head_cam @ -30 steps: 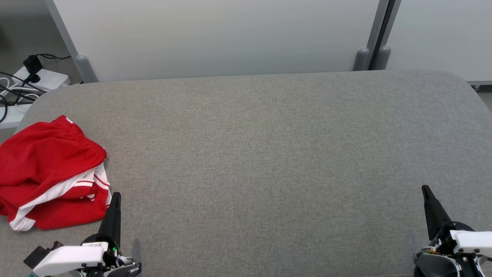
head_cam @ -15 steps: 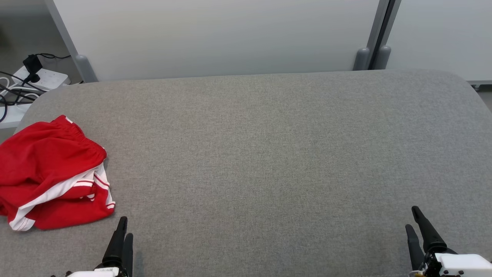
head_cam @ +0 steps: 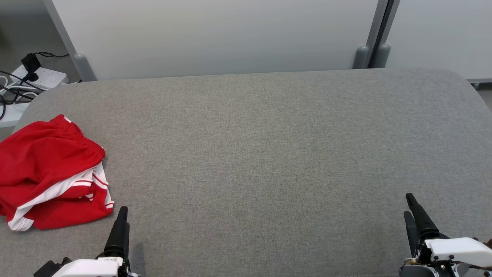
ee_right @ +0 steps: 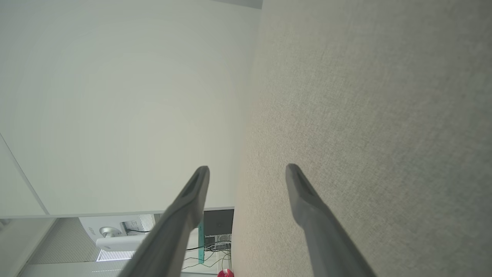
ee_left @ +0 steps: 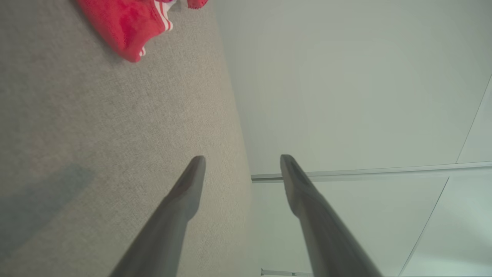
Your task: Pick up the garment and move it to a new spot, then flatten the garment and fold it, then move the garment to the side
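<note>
- Red shorts [head_cam: 50, 173] with white side stripes lie bunched at the left end of the grey upholstered surface [head_cam: 269, 146], close to its left and near edges. Part of the heap runs out of the head view's left side.
- Your left gripper [head_cam: 123, 215] is by far the nearer one. It hovers just beside the heap's near right corner without touching it, and the cloth lies ahead and to the left of its fingertips.
- In the left wrist view the two fingers stand spread with nothing between them. The shorts show off to one side near the top, not along the line of the fingers, so you would likely need to swing that wrist toward the cloth before closing.
- Your right gripper [head_cam: 408, 204] sits well apart at the right end of the surface. Its fingers are parted too and hold nothing.
- The heap gives you no clean long axis. The gathered waistband [head_cam: 82, 134] curves along its far right side, and the white-striped hem [head_cam: 57, 192] runs across the near part.
- My judgement is that the pick-up has not begun. Lead with the left arm and aim for the waistband or the near corner.
</note>
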Controlling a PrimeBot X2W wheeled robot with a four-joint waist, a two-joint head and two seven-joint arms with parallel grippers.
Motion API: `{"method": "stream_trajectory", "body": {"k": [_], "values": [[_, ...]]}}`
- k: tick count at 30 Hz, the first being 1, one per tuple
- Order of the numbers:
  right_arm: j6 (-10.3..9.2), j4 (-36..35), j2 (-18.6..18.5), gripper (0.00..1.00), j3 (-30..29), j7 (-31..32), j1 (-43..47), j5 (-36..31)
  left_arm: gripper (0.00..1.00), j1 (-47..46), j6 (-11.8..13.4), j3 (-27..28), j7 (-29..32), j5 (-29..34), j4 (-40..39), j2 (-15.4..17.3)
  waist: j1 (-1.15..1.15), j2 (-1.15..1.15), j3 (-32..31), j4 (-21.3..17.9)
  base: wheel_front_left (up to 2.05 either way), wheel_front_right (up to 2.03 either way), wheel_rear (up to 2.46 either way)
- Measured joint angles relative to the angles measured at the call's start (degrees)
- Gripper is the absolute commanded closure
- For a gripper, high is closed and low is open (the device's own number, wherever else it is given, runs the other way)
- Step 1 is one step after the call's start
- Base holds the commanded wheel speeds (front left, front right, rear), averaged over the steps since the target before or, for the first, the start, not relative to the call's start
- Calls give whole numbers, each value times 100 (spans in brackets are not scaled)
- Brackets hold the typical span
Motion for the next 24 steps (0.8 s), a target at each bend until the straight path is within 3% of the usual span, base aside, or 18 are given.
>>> {"method": "stream_trajectory", "body": {"k": [24], "values": [[0, 354, -174, 0, 379, -354, -590, -1733, 0, -366, 0, 0, -376, 2174, 201, 121, -1, 0, 56, -26, 0, 0, 0]]}}
